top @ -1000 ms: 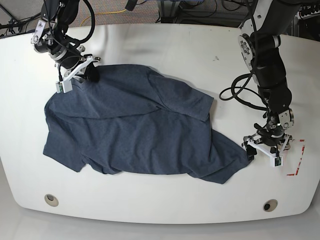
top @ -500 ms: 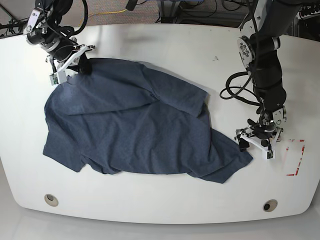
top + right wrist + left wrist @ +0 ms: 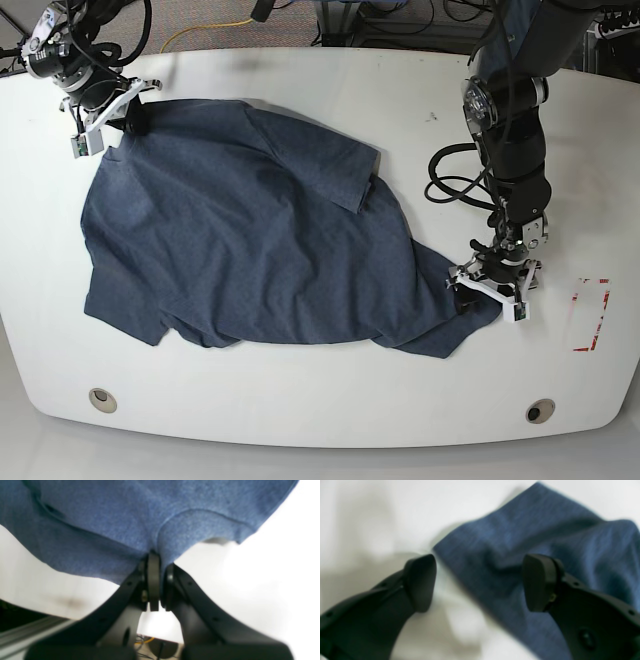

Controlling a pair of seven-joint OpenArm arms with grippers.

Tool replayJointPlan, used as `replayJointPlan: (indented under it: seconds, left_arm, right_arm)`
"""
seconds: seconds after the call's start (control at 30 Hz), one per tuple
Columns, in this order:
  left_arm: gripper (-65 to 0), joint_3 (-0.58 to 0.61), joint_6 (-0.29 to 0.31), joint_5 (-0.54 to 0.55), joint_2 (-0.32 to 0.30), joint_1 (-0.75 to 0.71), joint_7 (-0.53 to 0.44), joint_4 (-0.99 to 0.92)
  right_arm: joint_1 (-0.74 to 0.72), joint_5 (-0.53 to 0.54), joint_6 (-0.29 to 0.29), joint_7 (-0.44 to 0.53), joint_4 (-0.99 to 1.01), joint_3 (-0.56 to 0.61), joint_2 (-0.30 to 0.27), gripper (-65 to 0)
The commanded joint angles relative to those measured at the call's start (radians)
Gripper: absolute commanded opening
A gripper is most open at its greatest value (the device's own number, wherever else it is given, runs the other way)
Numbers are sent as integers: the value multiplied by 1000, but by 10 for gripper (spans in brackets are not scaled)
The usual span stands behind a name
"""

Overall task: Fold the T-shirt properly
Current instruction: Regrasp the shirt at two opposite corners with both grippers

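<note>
The dark navy T-shirt (image 3: 250, 240) lies spread on the white table (image 3: 330, 90), plain side up with no lettering showing. My right gripper (image 3: 108, 125), at the far left in the base view, is shut on the shirt's far left corner; the right wrist view shows the fabric (image 3: 140, 520) pinched between the closed fingers (image 3: 153, 580). My left gripper (image 3: 488, 290) is at the shirt's near right corner. In the left wrist view it (image 3: 480, 582) is open, one finger (image 3: 420, 582) over bare table and the other over the cloth (image 3: 520, 530).
A red-marked patch (image 3: 590, 315) lies near the table's right edge. Two round holes (image 3: 101, 398) (image 3: 540, 411) sit near the front edge. Black cables (image 3: 445, 185) hang from the left arm above the table.
My right gripper has pulled the shirt's far corner toward the table's far left, dragging the shirt leftward. My left gripper has moved left over the shirt's near right corner.
</note>
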State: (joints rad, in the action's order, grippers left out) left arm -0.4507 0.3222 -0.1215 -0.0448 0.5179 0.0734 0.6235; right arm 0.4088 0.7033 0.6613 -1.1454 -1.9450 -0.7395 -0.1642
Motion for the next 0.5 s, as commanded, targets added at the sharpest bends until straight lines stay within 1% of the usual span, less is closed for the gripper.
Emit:
replayJointPlan:
  seconds: [0.0, 0.07, 0.1, 0.13, 0.23, 0.27, 0.4, 0.43, 0.47]
  left_arm:
    - [-275, 3, 12, -2, 15, 9, 55, -6]
    - [-361, 3, 12, -2, 16, 11, 55, -7]
    - [-414, 3, 10, -2, 26, 11, 56, -4]
    - [-453, 3, 8, -2, 32, 11, 56, -3]
    - [-625, 3, 7, -4, 36, 11, 59, -1]
    - [-650, 3, 7, -4, 35, 11, 59, -1]
    - [-650, 2, 12, -5, 33, 2, 61, 35]
    - [-650, 2, 13, -5, 29, -3, 61, 57]
    - [-650, 2, 15, -4, 10, -26, 62, 97]
  right_arm:
    - [-3, 14, 15, 18, -20, -16, -13, -650]
    - [-3, 14, 15, 18, -20, -28, -13, -650]
    - [-3, 14, 15, 18, -20, -33, -13, -650]
    - [-1, 14, 15, 18, -20, -33, -13, -650]
    - [-1, 9, 15, 18, -20, -35, -21, -650]
    - [-3, 9, 15, 18, -20, -35, -30, -650]
    - [-4, 9, 15, 25, -17, -36, -50, -650]
    - [-4, 9, 15, 26, -17, -45, -50, -650]
    - [-6, 14, 15, 26, -17, -71, -51, -650]
